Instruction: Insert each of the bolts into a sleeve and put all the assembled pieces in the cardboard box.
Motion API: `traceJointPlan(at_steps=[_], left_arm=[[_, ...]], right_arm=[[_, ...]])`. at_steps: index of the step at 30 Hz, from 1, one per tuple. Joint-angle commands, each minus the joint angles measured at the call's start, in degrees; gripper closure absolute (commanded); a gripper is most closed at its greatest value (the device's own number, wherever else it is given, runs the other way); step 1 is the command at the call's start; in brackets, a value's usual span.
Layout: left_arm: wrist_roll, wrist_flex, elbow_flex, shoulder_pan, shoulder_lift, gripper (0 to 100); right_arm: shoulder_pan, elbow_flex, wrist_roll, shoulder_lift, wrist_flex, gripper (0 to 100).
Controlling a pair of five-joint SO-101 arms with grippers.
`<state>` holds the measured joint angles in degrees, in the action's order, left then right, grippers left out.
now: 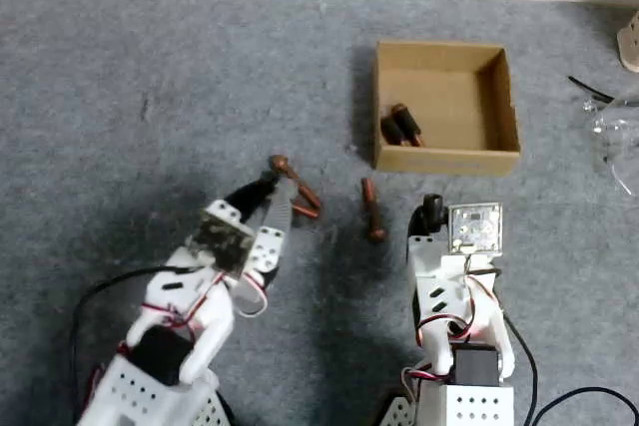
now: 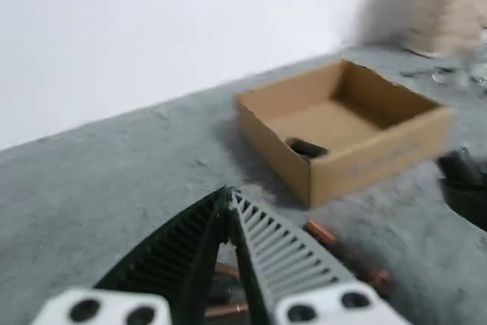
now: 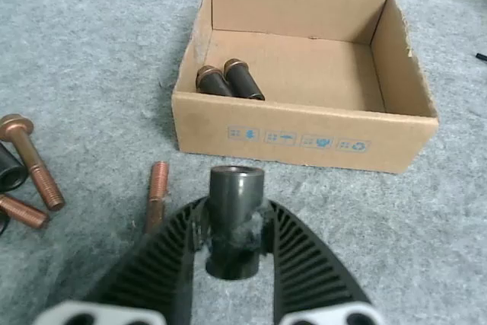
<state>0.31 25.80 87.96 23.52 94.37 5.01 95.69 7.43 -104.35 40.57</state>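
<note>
Right gripper (image 3: 234, 222) clamps the stiff, slick-looking dark sleeve (image 3: 237, 184) mid-body, upright. Left gripper (image 2: 228, 197) has its fingertips closed and seems empty. The rigid bolts (image 3: 36, 165) are probably best gripped mid-shank.

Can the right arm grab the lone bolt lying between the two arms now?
Probably not for a grasp: the right gripper is shut on a sleeve. Reach looks fine; the lone bolt lies close beside it with nothing between.

Lab bench — grey felt mat (image 1: 100, 67), stray cables (image 1: 589, 89)
</note>
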Motion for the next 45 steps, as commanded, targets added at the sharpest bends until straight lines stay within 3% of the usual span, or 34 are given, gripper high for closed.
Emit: traceJointPlan(at_steps=[1, 10, 16, 20, 23, 28, 32, 37, 45], left_arm=[[0.35, -1.14, -16.31, 3.03, -22.46, 99], [1.05, -1.05, -50.51, 11.21, -76.79, 99], [17.85, 3.78, -64.31, 12.35, -96.92, 99], [24.97, 12.84, -72.13, 12.09, -98.86, 99], [27.34, 15.12, -75.30, 11.91, -98.77, 99], [27.69, 15.74, -74.07, 12.26, -99.56, 99], [27.96, 15.74, -72.57, 12.26, -100.09, 91], [39.82, 14.77, -73.10, 12.26, -100.09, 83], [44.04, 12.92, -68.97, 13.23, -100.09, 86]], right_arm=[[-1.19, 4.26, -0.26, -1.01, -2.68, 99.3], [-5.41, 4.35, -0.53, -1.01, -6.90, 99.3], [-6.20, 4.35, -0.53, -1.01, -6.90, 99.3], [-7.25, 4.18, -0.53, -1.01, -6.90, 99.3], [-7.16, 4.18, -0.53, -1.01, -6.90, 99.3], [-7.16, 4.09, -0.53, -1.01, -6.90, 99.3], [-7.16, 4.00, -0.53, -1.01, -6.90, 99.3], [-7.43, 3.91, -0.53, -1.01, -6.81, 99.3], [-7.43, 4.00, -0.53, -1.01, -6.81, 99.3]])
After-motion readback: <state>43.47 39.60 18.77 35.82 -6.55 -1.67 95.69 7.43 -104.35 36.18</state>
